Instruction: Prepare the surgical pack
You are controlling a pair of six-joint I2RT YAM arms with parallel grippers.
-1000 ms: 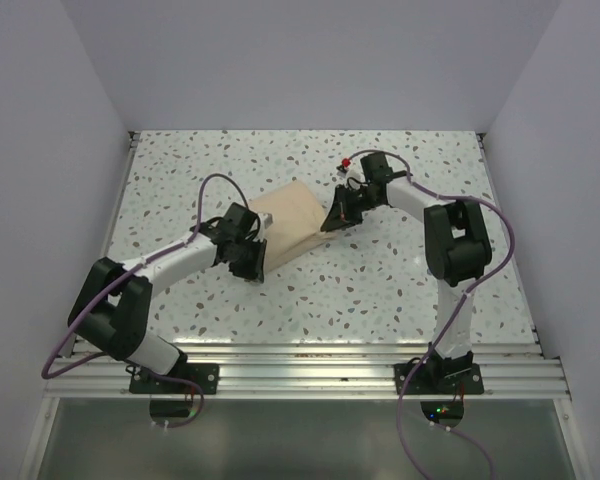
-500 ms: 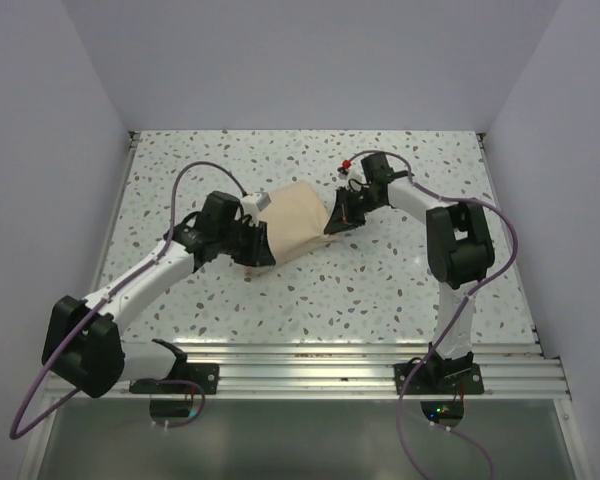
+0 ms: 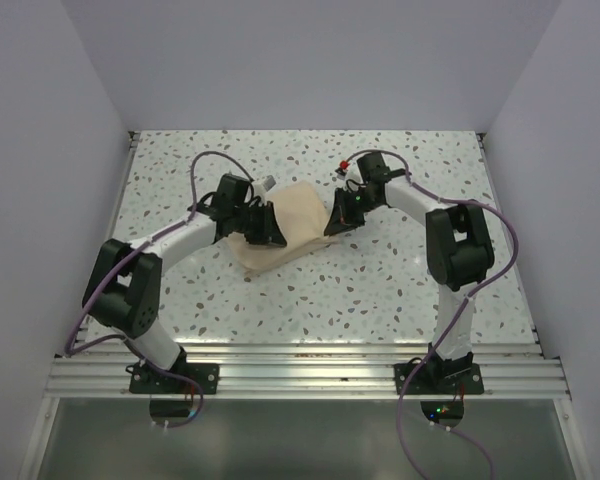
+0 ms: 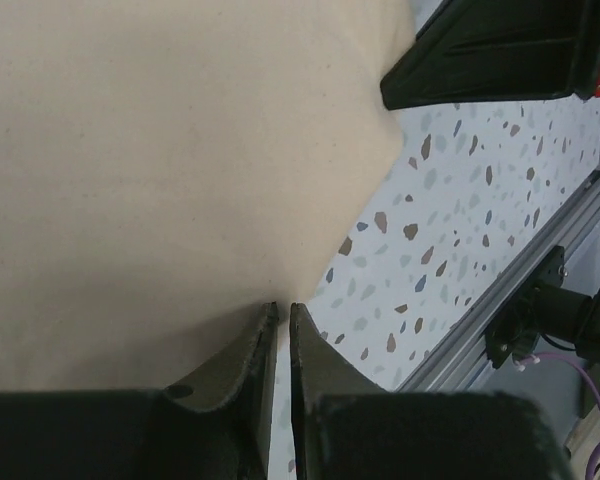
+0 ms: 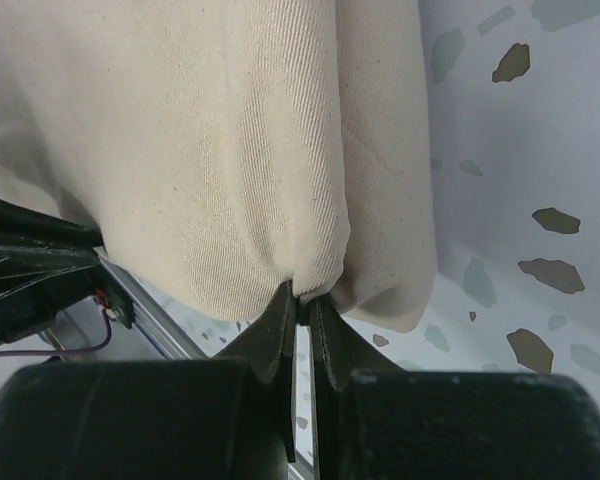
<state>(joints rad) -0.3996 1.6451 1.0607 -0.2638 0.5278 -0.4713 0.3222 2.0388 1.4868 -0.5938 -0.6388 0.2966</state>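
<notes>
Lying at the middle of the speckled table [image 3: 380, 290], the tan cloth bundle [image 3: 298, 212] is flanked on both sides. Over its middle, near the front edge, the left gripper [image 4: 283, 308] is seen with jaws almost together; whether fabric is pinched cannot be told. At its right edge, a fold is clamped in the closed right gripper [image 5: 302, 296].

The cloth [image 3: 285, 225] is plain tan, with no print on it. The table [image 3: 380, 290] is white with grey, brown and dark speckles. The left arm [image 3: 180, 240] and the right arm [image 3: 420, 205] are white with black joints. Their cables [image 4: 578, 368] are purple. A small red part [image 3: 343, 166] shows at the right wrist. The near rail [image 3: 310, 375] is silver.
</notes>
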